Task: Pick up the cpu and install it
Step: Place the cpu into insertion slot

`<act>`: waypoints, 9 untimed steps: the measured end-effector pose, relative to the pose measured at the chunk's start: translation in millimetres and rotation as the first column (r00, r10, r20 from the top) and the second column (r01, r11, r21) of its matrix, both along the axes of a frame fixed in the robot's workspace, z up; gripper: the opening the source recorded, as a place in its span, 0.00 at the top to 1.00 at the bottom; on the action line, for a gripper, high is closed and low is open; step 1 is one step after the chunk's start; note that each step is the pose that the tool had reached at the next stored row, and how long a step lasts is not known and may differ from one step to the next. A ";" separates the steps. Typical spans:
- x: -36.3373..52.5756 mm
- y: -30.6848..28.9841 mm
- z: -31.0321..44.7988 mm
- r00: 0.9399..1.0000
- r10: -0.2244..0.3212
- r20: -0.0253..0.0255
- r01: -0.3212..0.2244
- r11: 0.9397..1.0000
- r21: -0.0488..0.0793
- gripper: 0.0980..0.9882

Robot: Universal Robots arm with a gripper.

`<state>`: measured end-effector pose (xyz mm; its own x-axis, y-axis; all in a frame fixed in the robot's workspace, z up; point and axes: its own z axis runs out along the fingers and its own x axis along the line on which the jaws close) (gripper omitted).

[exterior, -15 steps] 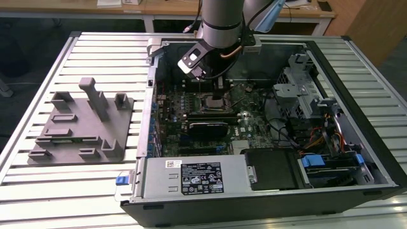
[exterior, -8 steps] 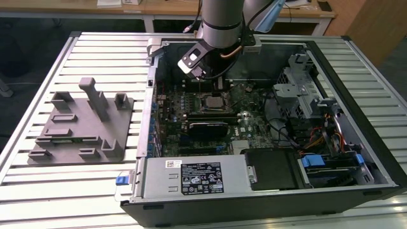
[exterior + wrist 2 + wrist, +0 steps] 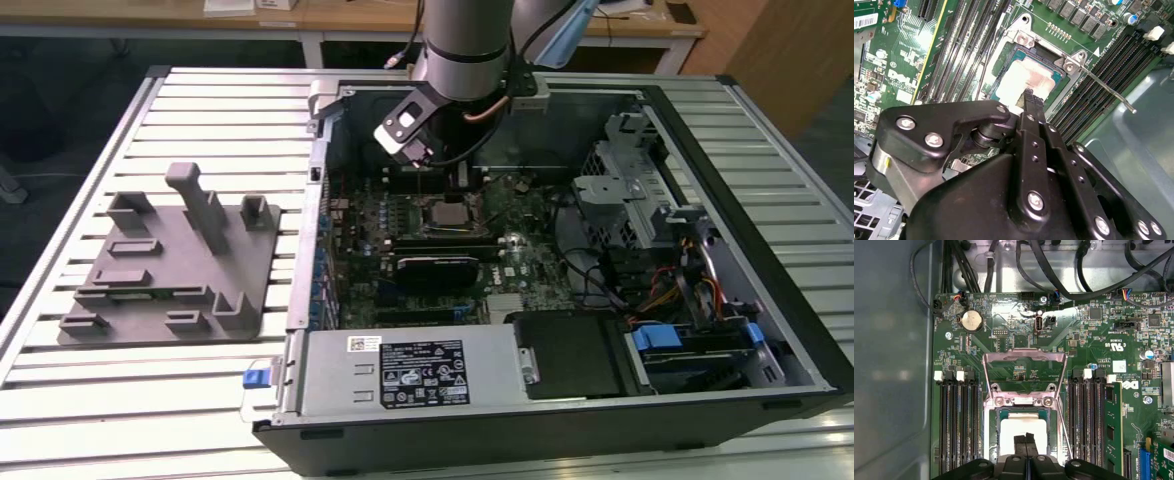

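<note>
The cpu (image 3: pixel 1024 80) lies flat in the motherboard socket, its pale silvery top showing in both wrist views (image 3: pixel 1010 432) and as a small square in the exterior view (image 3: pixel 451 213). My gripper (image 3: pixel 1029 96) hangs straight over it inside the open computer case, shut, its two black fingers pressed together with nothing between them. The fingertips (image 3: pixel 1025 439) sit at or just above the chip's top; I cannot tell whether they touch. The socket's metal load plate (image 3: pixel 1024 357) is swung open and its lever (image 3: pixel 1109 92) stands free.
The case walls (image 3: pixel 320 180) surround the arm. Memory slots (image 3: pixel 956 425) flank the socket, and cables (image 3: pixel 1004 270) run along the case edge. A black block (image 3: pixel 434 268), a power supply (image 3: pixel 400 370) and a drive cage (image 3: pixel 641 190) crowd the case. A grey fixture with posts (image 3: pixel 174 260) stands on the slatted table.
</note>
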<state>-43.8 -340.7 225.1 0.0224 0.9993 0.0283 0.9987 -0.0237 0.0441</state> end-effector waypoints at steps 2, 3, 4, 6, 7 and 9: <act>0.4 0.0 -1.0 1.000 -0.006 -0.004 0.006 1.000 0.000 0.99; 0.6 0.0 -1.6 1.000 -0.010 -0.006 0.010 1.000 0.000 0.99; 0.6 0.0 -2.4 1.000 -0.013 -0.008 0.013 1.000 0.000 0.99; 0.6 0.0 -5.2 1.000 -0.016 -0.011 0.016 1.000 0.000 0.99; 0.7 0.0 -6.3 1.000 -0.017 -0.013 0.017 1.000 0.000 0.99; 0.6 -0.1 -7.1 1.000 -0.017 -0.014 0.017 1.000 0.001 0.99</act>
<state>-43.1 -340.7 218.0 0.0396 0.9988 0.0288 0.9987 -0.0405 0.0305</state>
